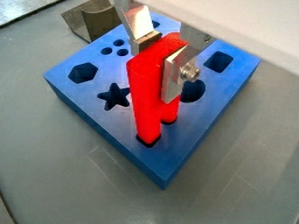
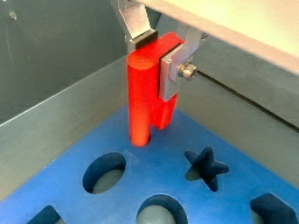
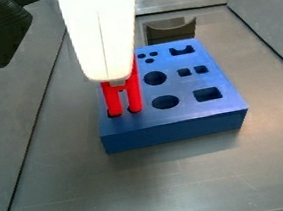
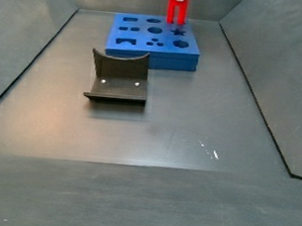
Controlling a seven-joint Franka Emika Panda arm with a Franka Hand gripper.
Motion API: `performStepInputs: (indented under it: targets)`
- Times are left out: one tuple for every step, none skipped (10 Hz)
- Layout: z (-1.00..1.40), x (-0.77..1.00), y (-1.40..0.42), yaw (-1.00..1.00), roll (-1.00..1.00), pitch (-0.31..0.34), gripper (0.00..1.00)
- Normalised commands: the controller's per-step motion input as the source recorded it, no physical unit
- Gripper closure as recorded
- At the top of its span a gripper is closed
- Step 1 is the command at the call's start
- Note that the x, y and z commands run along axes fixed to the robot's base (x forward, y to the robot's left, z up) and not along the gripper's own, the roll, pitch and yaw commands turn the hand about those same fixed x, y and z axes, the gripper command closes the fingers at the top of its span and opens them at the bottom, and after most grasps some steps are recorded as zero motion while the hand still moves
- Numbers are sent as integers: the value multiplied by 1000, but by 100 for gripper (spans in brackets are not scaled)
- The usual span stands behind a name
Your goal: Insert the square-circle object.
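Fixture (image 4: 118,79) appears in the side views and one wrist view; gripper (image 1: 160,54) fingers clamp the square-circle object (image 1: 152,92).

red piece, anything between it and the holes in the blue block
Nothing visible does. The gripper holds the red piece upright at the blue block, prongs down at the block's top near one corner. The fixture stands apart on the floor.
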Motion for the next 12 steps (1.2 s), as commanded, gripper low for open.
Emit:
performStepInputs:
  targets:
    - [-311,-71,0,0,-99,0,100]
    - [-283,-91,0,0,-106,0,100]
    - [-283,-177,0,126,-153,0,100]
    - [-306,-160,0,149,-151,0,100]
    - [-340,-143,0,157,-119,0,100]
    - [-531,0,0,74,-16,7,100]
    - [-711,0,0,0,0,54,100]
    - [-740,0,0,-171,-14,67,100]
    - [-811,-11,0,-209,0,99,100]
    - [-717,-54,0,-117,-23,74,100]
    - [-203,0,0,0,-244,-40,100]
    - [0,0,0,0,0,0,100]
